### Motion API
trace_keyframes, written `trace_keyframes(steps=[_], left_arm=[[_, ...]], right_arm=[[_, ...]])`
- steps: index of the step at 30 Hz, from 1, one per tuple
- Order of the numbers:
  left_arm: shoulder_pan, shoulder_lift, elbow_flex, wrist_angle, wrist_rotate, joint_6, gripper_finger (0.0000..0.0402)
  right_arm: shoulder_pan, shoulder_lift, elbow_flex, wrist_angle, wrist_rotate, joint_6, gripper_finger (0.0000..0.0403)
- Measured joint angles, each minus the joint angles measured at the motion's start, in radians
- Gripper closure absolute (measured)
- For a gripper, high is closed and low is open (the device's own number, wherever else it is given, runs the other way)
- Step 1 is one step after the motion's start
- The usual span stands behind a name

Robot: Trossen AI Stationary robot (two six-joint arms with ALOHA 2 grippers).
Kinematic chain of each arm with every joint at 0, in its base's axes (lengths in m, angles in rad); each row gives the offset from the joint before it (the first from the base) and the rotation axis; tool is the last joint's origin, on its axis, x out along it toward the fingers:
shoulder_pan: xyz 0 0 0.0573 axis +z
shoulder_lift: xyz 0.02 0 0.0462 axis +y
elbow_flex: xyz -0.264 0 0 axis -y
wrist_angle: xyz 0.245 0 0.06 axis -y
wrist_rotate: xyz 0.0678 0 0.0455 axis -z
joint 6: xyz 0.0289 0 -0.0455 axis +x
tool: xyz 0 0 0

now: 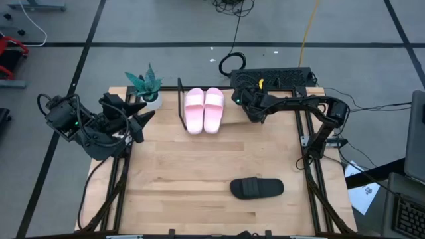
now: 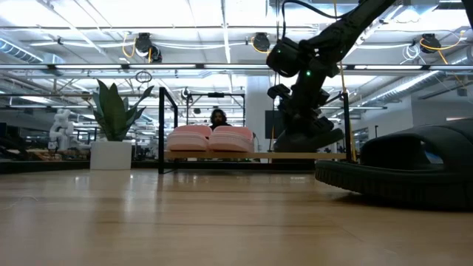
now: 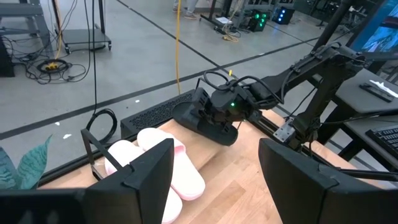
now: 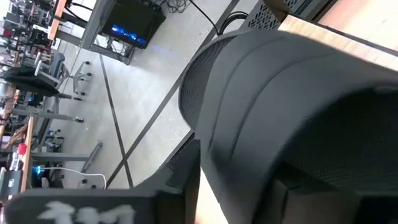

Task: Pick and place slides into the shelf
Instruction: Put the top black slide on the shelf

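Note:
Two pale pink slides [image 1: 204, 109] stand side by side on the shelf [image 2: 259, 156], soles down, next to its left wire frame [image 1: 180, 103]. My right gripper [image 1: 247, 106] is at the shelf's right part, shut on a black slide [image 2: 307, 137] that fills the right wrist view [image 4: 292, 93]. A second black slide [image 1: 257, 188] lies flat on the table near its front right. My left gripper [image 1: 136, 123] hangs open above the table's far left, holding nothing. My right gripper has the black slide between its two fingers [image 4: 181, 168], coming at it slanting down from the table's right. Which part they grip is hidden by the slide's own bulk. The slide sits tilted, its lower end [image 2: 284, 148] on the shelf board.
A potted plant [image 1: 146, 86] in a white pot stands at the far left, beside the shelf. Bare wooden table lies between the shelf and the near black slide. A person [image 2: 218, 118] sits in the room beyond the shelf.

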Motion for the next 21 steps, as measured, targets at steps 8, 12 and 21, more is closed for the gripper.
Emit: trace_keyframes(steps=[8, 12, 21], left_arm=[[0.000, 0.000, 0.000, 0.000, 0.000, 0.005, 0.0165], [0.000, 0.000, 0.000, 0.000, 0.000, 0.013, 0.0165], [0.000, 0.000, 0.000, 0.000, 0.000, 0.014, 0.0165]], right_arm=[[0.002, 0.000, 0.000, 0.003, 0.001, 0.003, 0.0265], [0.006, 0.000, 0.000, 0.011, -0.001, 0.003, 0.0264], [0.007, -0.001, 0.000, 0.014, -0.050, 0.001, 0.0264]])
